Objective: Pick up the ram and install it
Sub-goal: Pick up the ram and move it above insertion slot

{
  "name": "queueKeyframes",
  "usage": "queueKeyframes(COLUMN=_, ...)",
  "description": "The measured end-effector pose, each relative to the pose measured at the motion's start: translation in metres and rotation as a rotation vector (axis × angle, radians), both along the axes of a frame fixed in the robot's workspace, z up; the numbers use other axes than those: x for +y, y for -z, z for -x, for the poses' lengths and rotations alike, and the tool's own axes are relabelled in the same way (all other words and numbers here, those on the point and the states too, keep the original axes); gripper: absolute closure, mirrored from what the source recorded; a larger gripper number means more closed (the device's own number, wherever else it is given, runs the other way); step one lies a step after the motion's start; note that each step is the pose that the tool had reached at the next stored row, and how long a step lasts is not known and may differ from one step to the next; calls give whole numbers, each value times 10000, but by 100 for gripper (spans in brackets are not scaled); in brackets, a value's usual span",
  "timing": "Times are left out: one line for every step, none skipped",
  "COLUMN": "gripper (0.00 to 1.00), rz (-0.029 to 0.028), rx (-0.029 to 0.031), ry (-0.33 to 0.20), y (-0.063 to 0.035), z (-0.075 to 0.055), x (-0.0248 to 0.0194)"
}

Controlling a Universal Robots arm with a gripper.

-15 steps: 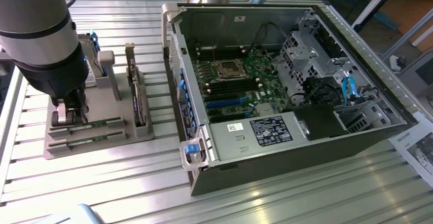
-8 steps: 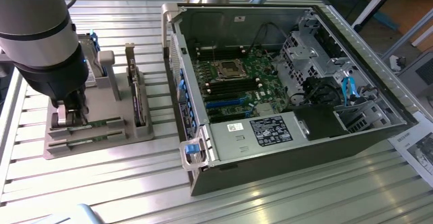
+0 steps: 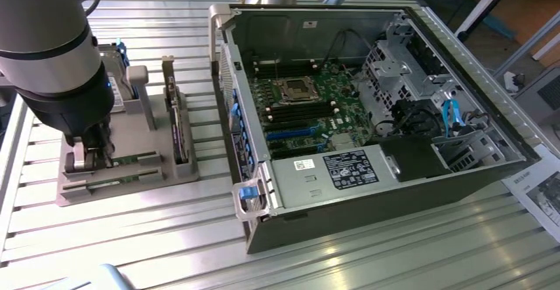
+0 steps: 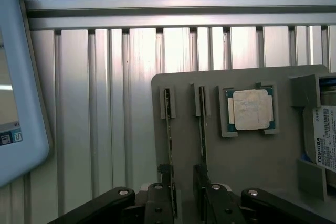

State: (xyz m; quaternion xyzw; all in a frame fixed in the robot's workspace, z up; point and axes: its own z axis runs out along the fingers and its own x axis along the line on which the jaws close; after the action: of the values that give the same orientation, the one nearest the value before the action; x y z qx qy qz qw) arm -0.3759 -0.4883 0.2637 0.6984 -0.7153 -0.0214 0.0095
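Sitting open at 3 o'clock in the exterior view: computer case. Grey fixture tray at its 9 o'clock. Gripper low over the tray's 7 o'clock end, fingers spread, pinching nothing. Ram stands on edge in a tray slot, second ram stick just beside it; can't tell which one the fingers bracket. Judgement: centre on one stick only, fingers flat to its faces, close gently, lift straight along the slot.

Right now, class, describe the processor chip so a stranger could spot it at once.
Find the grey holder tray on the slatted table. In it, the processor chip lies flat in a square recess between two ram sticks on edge and a labelled hard drive. It alone is square and silver-topped.
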Motion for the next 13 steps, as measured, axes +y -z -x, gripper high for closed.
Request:
queueKeyframes(gripper=69, rz=0, rx=0, ry=0, y=0, z=0, x=0)
queueKeyframes(gripper=69, rz=0, rx=0, ry=0, y=0, z=0, x=0)
queueKeyframes(gripper=69, rz=1, rx=1, ry=-1, y=0, z=0, x=0)
queueKeyframes(gripper=69, rz=1, rx=1, ry=-1, y=4, z=0, x=-1)
queueKeyframes(gripper=69, rz=0, rx=1, ry=0, y=9, z=1, x=-1)
queueKeyframes(gripper=69, rz=0, rx=0, ry=0, y=13, z=0, x=-2)
queueKeyframes(gripper=69, rz=0, rx=0, ry=-1, y=17, z=0, x=-2)
queueKeyframes(gripper=69, rz=2, rx=1, ry=-1, y=19, z=0, x=-2)
queueKeyframes(gripper=69, rz=2, rx=2, ry=-1, y=19, z=0, x=-2)
queueKeyframes(gripper=69, rz=2, rx=2, ry=-1, y=19, z=0, x=-2)
queueKeyframes(gripper=69, rz=1, rx=0, ry=-1, y=20, z=0, x=-2)
queueKeyframes(gripper=69, rz=1, rx=1, ry=-1, y=20, z=0, x=-2)
queueKeyframes(gripper=69, rz=1, rx=0, ry=0, y=20, z=0, x=-2)
